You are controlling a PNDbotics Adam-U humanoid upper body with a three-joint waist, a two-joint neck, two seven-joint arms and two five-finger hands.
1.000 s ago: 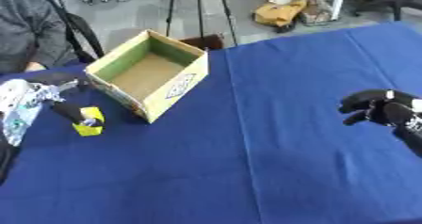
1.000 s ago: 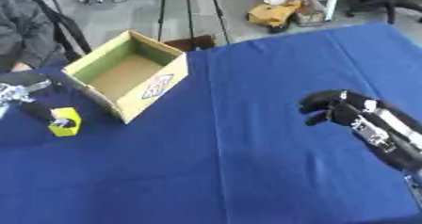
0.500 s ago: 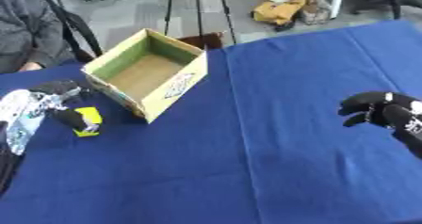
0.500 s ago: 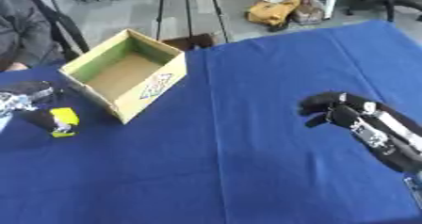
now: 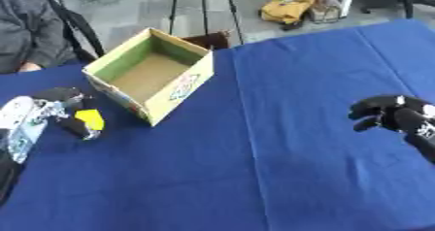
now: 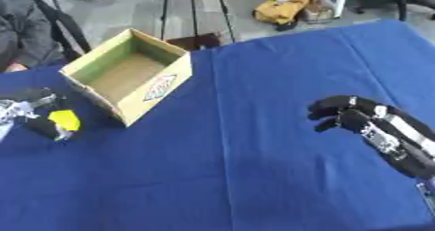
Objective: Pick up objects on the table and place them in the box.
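Currently a small yellow block (image 5: 89, 119) is pinched between thumb and curled fingers of the left hand (image 5: 59, 109) at frame left, just beside the open box (image 5: 151, 75). It is judged light, rigid, best held across opposite flat sides. The right hand (image 6: 350, 114), at mid right, is curled and holds nothing.
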